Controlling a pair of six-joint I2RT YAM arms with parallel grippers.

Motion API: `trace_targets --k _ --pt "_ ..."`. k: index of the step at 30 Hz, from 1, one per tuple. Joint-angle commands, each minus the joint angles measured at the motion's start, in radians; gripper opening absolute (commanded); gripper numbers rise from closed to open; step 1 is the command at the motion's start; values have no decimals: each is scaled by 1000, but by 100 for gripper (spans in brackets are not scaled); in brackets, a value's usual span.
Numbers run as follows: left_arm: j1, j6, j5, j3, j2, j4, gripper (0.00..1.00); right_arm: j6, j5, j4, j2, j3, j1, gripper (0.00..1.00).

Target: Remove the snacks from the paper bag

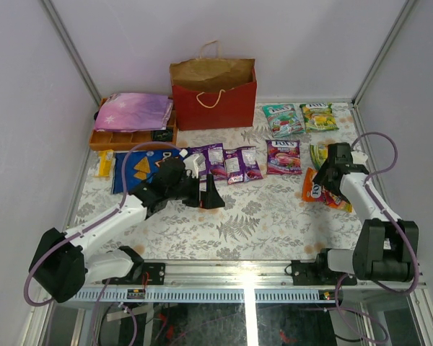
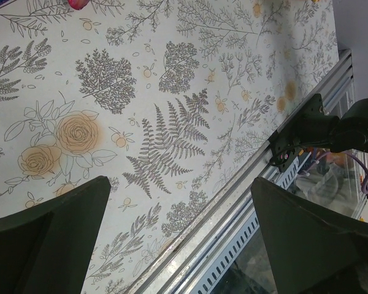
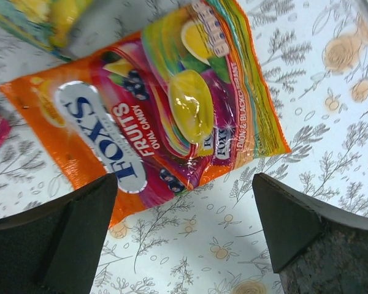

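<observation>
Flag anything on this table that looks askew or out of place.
The starry pouch lies slumped across the orange tray, covering part of it. The orange packet under the open right pincer lies tilted at an angle. Nothing looks spilled.

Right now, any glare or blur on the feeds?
Right wrist: glare spots on the orange packet, text legible; yellow-green packet at top left blurred. Left wrist: tablecloth print sharp, fingers dark, featureless. Top external: even light, no harsh shadows.
</observation>
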State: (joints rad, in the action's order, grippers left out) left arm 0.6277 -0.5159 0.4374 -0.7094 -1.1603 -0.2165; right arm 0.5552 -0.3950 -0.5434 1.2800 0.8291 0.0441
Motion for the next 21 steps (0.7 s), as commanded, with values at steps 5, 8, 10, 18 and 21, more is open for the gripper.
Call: trace_targets --k 5,8,10,18,21 --pt "3 10 19 15 50 13 100 338 -12 41 47 -24 39 98" --pt "4 10 19 23 63 10 100 489 24 36 44 -14 53 96" --pt "4 8 25 24 70 10 100 580 37 4 57 12 60 95" --pt "6 8 39 23 65 21 100 832 45 -222 214 189 81 98" --pt "10 7 39 26 65 22 100 869 39 -198 221 171 89 96"
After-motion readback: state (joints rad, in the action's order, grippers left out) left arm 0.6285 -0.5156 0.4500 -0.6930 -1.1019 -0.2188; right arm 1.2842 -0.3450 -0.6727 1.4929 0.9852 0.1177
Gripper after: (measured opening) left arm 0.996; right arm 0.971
